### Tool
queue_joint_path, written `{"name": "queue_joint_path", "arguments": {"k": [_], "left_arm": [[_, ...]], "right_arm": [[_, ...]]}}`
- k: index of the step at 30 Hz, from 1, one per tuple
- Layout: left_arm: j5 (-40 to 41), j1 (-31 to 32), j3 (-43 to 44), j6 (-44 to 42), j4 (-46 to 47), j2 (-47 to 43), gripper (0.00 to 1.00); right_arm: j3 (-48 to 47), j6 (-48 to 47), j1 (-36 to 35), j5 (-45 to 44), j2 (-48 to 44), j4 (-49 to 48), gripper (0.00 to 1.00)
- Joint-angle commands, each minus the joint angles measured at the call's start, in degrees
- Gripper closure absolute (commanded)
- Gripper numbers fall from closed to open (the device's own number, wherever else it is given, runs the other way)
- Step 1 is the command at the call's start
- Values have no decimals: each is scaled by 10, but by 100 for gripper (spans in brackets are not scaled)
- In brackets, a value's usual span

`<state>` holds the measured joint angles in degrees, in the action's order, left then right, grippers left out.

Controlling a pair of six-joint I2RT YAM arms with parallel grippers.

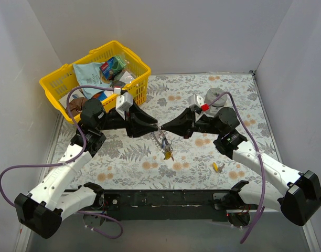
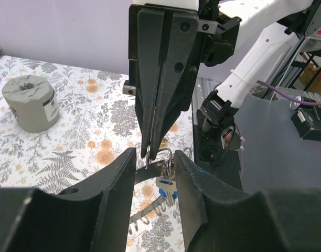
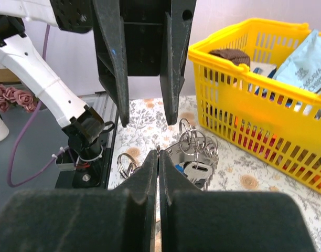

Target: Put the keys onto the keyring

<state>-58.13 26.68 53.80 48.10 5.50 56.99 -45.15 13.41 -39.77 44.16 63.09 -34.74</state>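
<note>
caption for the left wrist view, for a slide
Left fingers open either side of the keys while shut right fingers pinch the keyring from above

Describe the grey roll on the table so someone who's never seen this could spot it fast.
Go to the far right of the floral tablecloth, behind the right arm. The grey roll stands upright there alone, a squat cylinder with a side label, unlike the bright yellow basket opposite.

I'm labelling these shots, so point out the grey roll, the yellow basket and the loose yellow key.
grey roll [image 2: 28, 105]: left wrist view, its side wall.
yellow basket [image 1: 141, 86]: top external view, its mesh wall.
loose yellow key [image 1: 217, 167]: top external view, its yellow head.
</note>
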Motion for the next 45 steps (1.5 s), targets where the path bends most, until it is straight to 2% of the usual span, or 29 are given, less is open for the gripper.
{"name": "queue_joint_path", "arguments": {"k": [1,5,11,23,31,45], "left_arm": [[-30,-4,-3,16,35,-8,68],[-52,-3,-7,22,37,1,69],[-68,-4,-13,35,64,1,64],[-73,-3,-11,46,92,-6,66],[-76,-3,-10,57,97,1,67],[-74,-4,-14,56,98,7,73]], "right_arm": [[-7,23,1,10,-17,-120,99],[-8,36,1,20,-14,-154,99],[6,57,1,41,-10,-224,99],[14,145,2,64,24,-349,99],[-6,171,2,71,55,-372,99],[7,157,2,33,48,-370,99]]}}
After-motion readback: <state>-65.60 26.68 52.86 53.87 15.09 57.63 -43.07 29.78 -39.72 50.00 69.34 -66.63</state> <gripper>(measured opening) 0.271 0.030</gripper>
